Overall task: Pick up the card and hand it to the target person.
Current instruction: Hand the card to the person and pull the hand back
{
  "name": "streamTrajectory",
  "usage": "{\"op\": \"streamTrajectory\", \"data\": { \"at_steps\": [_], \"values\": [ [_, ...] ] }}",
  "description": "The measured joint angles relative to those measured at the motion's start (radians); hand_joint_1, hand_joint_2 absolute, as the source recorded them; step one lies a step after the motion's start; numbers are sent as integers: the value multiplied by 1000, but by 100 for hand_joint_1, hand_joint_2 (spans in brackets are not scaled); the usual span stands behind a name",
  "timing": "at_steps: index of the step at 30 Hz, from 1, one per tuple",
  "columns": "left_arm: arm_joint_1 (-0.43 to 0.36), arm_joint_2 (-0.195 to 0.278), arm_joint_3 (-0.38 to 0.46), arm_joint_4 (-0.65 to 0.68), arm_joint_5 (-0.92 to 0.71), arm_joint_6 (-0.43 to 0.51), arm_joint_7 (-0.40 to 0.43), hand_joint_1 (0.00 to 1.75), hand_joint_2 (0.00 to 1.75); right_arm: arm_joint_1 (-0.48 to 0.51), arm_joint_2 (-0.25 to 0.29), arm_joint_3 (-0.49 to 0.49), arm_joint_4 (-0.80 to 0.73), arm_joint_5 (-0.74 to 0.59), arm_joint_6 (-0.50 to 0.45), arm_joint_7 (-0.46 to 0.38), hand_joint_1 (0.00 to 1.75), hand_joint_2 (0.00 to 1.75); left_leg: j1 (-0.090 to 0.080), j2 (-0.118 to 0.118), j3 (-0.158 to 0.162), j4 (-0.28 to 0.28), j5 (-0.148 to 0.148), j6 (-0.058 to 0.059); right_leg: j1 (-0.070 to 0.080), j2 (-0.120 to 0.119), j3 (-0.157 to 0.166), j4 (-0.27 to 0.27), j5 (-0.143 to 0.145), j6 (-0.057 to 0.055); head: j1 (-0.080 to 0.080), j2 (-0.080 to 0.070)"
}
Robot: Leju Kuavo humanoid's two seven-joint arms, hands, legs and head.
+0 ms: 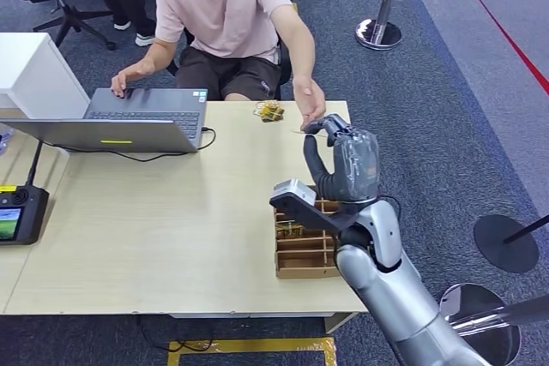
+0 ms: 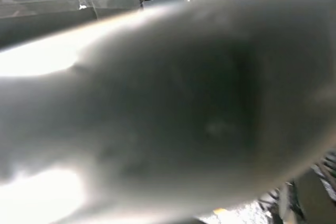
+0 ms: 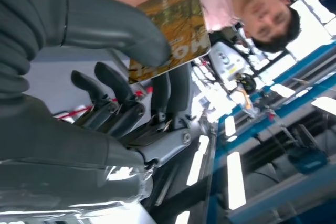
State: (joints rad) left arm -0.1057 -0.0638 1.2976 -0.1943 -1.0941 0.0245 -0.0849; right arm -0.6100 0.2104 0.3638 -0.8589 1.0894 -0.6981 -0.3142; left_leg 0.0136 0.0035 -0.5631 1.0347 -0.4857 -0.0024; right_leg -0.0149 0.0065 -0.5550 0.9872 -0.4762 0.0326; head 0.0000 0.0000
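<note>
One card [image 3: 174, 27] is pinched between the right hand's [image 1: 346, 160] thumb and fingers [image 3: 166, 90], above one wooden divider box [image 1: 304, 250]. One person's hand [image 1: 310, 102] reaches it, just beyond the box.

yellow-brown printed card [image 3: 174, 24], pink shirt [image 1: 220, 6], tan table [image 1: 162, 229], grey fingers [image 3: 115, 85]

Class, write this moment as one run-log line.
phase: handover | right robot hand: holds card | person's hand: at card | left robot hand: unclear
</note>
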Motion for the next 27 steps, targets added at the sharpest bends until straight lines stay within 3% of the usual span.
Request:
{"op": "streamTrajectory", "data": {
  "at_steps": [5,17,21,27],
  "values": [
    [-1,2,-2,1,-3,1,11,0,0,-61,33,-70,112,43,0,-3,159,175,0,-4,-1,1,1,0,0,-4,0,2,-1,0,0,0],
    [0,5,-5,2,-5,-24,2,0,0,-75,57,-164,186,147,0,-3,159,175,0,-8,-2,1,1,0,0,-8,1,1,-2,0,0,0],
    [2,7,-17,3,-16,-38,-6,0,175,-74,56,-180,200,164,0,3,0,175,0,-9,-2,2,1,0,0,-9,1,1,-2,1,0,0],
    [1,8,-8,2,-7,-33,-14,0,175,-74,55,-194,206,169,0,2,0,175,0,-9,-2,1,1,0,0,-9,1,1,-2,0,0,0]
  ]
}}
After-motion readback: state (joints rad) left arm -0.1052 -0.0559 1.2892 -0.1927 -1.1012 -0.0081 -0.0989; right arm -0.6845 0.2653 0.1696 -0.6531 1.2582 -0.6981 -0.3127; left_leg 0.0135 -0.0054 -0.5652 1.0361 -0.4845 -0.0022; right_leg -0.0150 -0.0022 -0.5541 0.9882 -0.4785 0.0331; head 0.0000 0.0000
